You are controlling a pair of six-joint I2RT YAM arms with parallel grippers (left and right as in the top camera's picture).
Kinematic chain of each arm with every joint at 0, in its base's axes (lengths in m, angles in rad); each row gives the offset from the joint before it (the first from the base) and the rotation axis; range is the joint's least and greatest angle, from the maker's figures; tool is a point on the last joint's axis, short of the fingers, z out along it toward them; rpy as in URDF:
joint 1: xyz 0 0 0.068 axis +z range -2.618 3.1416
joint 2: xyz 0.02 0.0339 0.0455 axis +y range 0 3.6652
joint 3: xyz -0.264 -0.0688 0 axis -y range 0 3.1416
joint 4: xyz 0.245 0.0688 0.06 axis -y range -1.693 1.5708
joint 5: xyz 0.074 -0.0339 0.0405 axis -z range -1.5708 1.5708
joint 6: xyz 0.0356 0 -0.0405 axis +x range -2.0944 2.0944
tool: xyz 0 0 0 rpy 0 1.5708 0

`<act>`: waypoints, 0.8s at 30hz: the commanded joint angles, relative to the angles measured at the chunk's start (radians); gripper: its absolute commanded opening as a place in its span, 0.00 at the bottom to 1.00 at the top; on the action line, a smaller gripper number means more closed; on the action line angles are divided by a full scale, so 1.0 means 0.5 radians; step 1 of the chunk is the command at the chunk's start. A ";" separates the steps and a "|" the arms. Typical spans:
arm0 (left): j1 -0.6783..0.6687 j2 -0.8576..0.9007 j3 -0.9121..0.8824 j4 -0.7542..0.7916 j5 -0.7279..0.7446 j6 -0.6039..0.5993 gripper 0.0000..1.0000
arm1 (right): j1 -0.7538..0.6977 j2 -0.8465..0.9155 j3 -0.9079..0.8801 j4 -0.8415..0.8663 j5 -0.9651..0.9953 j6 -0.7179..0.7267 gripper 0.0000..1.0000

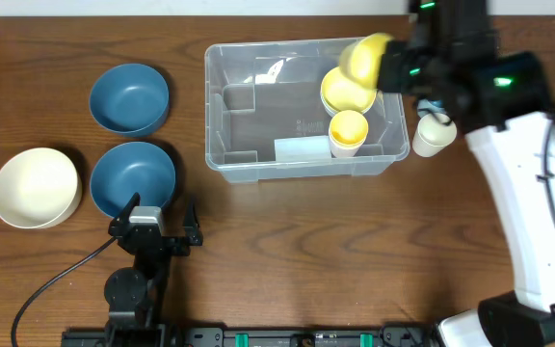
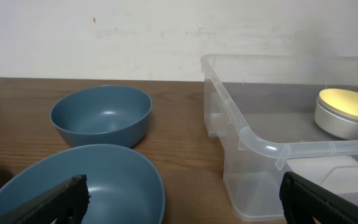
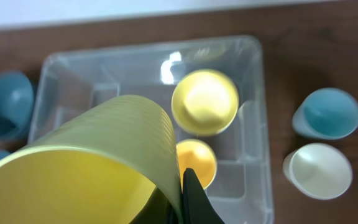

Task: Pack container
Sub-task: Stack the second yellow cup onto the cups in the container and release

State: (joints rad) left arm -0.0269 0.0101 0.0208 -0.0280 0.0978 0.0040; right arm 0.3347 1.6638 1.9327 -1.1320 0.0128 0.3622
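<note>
- Container (image 1: 297, 172), beneath the right gripper (image 3: 182, 200): clear plastic, glossy and smooth, bright highlights along the rim.
- Yellow cup (image 3: 98, 149), pinched in that gripper: smooth, plastic-looking, faint ribbing on the wall, soft sheen.
- Fingers (image 3: 194, 202) of that gripper: black, matt.
- Blue bowls (image 2: 101, 115), just ahead of the left gripper (image 2: 182, 196): smooth, satin finish.
- Bench (image 1: 287, 260): dark wood, visible grain, low sheen.
</note>
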 commanded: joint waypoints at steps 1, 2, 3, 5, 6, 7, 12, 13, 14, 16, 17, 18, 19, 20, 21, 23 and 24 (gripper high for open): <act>0.010 -0.012 -0.034 -0.069 0.029 0.026 0.98 | 0.090 0.090 0.002 -0.048 0.195 0.056 0.01; 0.010 -0.012 -0.034 -0.069 0.029 0.026 0.98 | 0.097 0.111 0.002 -0.066 0.199 0.064 0.01; 0.010 -0.012 -0.034 -0.069 0.029 0.026 0.98 | 0.101 0.144 0.002 -0.088 0.199 0.069 0.01; 0.010 -0.012 -0.034 -0.069 0.030 0.026 0.98 | 0.099 0.209 0.002 -0.148 0.206 0.072 0.01; 0.010 -0.012 -0.034 -0.069 0.029 0.026 0.98 | 0.095 0.240 0.002 -0.177 0.213 0.083 0.01; 0.010 -0.012 -0.034 -0.069 0.029 0.026 0.98 | 0.090 0.269 0.002 -0.208 0.215 0.083 0.01; 0.010 -0.012 -0.034 -0.069 0.029 0.026 0.98 | 0.073 0.397 0.002 -0.335 0.214 0.082 0.01; 0.010 -0.012 -0.034 -0.069 0.030 0.026 0.98 | 0.073 0.410 0.002 -0.349 0.211 0.082 0.01; 0.010 -0.012 -0.034 -0.069 0.029 0.026 0.98 | 0.073 0.426 0.002 -0.368 0.212 0.082 0.01; 0.010 -0.012 -0.034 -0.069 0.030 0.026 0.98 | 0.073 0.443 0.002 -0.404 0.214 0.082 0.01; 0.010 -0.012 -0.034 -0.069 0.030 0.026 0.98 | 0.073 0.454 0.002 -0.418 0.214 0.082 0.01; 0.010 -0.012 -0.034 -0.069 0.029 0.026 0.98 | 0.072 0.462 0.002 -0.431 0.214 0.083 0.01; 0.010 -0.012 -0.034 -0.069 0.029 0.026 0.98 | 0.072 0.471 0.002 -0.432 0.215 0.083 0.01; 0.010 -0.012 -0.034 -0.069 0.030 0.026 0.98 | 0.072 0.474 0.001 -0.430 0.215 0.082 0.01; 0.010 -0.012 -0.034 -0.069 0.029 0.026 0.98 | 0.070 0.485 0.001 -0.420 0.215 0.083 0.01; 0.010 -0.012 -0.034 -0.069 0.030 0.026 0.98 | 0.063 0.494 0.001 -0.404 0.214 0.083 0.01; 0.010 -0.012 -0.034 -0.069 0.029 0.026 0.98 | 0.059 0.503 0.001 -0.393 0.214 0.083 0.01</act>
State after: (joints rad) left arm -0.0269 0.0101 0.0208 -0.0280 0.0978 0.0040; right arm 0.3748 1.8969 1.9308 -1.3361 0.1059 0.3874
